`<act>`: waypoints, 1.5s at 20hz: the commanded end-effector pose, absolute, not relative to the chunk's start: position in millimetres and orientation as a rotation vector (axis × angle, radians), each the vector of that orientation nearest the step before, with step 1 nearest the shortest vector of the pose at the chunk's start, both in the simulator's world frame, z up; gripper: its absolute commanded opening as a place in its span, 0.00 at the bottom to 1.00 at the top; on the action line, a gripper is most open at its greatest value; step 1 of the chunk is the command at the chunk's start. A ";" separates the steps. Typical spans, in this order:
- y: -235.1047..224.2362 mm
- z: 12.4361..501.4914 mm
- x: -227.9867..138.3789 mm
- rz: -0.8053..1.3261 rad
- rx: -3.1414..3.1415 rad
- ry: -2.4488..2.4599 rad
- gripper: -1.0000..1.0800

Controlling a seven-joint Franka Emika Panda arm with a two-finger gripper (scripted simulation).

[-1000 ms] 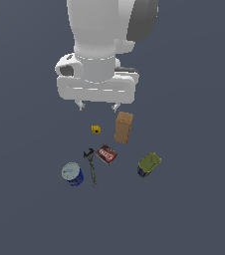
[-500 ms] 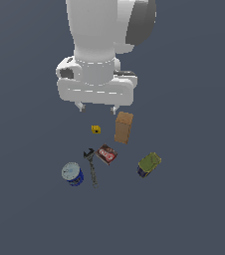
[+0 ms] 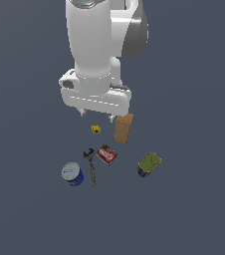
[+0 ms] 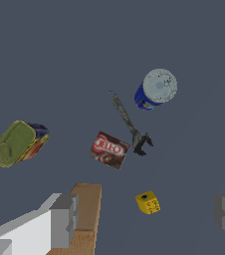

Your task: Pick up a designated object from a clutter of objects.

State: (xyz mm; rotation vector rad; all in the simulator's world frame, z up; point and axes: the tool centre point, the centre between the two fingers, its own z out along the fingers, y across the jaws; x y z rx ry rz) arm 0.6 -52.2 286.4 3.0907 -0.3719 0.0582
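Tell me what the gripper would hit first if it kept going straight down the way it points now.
Probably the bare floor beside the tiny yellow cube. In the wrist view the cube sits between the open fingers; the brown box lies right by one finger, so that finger might clip it. Depth is unclear.

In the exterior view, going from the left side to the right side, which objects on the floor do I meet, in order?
blue can → dark wrench → tiny yellow cube → red packet → brown box → olive-yellow box
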 end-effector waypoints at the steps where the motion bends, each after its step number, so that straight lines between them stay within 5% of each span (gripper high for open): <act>1: -54.7 272.6 -3.4 0.055 3.083 -0.469 0.96; 30: -85.8 109.7 -103.9 0.007 2.608 -1.768 0.96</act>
